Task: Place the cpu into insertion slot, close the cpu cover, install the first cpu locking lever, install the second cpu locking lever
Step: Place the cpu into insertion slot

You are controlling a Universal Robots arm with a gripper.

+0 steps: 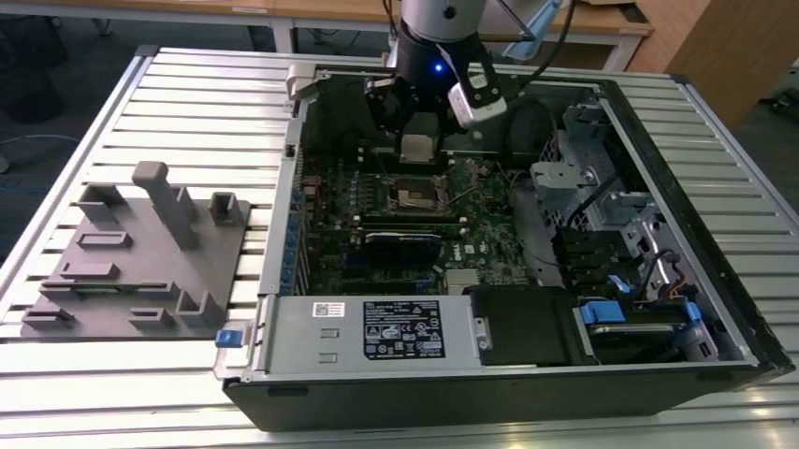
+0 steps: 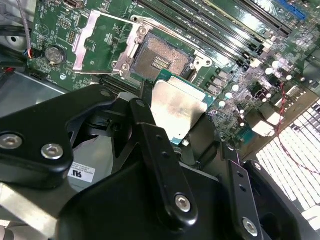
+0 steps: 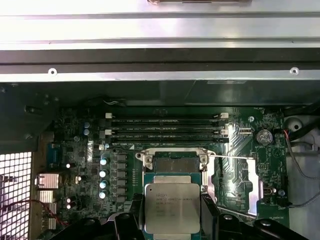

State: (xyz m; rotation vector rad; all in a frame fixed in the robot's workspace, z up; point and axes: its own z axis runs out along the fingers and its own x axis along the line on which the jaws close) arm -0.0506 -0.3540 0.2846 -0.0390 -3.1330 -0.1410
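— While the cpu (image 3: 171, 206) hangs clear of the board, which step is this?

— The first, I'd judge: placing it. The tool (image 2: 179, 131) is clamped on the cpu, one of its fingers (image 2: 155, 150) against each of two opposite edges, and the cpu sits between them, out at the fingertips.

— And the insertion slot (image 3: 175, 163)?

— Bare, its dark centre showing. The cpu cover (image 2: 81, 41) is swung open to one side of the slot, so nothing bars the way. In the exterior view the tool hangs inside the open computer case (image 1: 500, 404), above the insertion slot and slightly to its far side.

— What does the placing call for?

— In my judgement, getting the cpu square over the insertion slot, with its edges parallel to the rim and its face level. It should then go down gently, since a tilt could catch the contacts.
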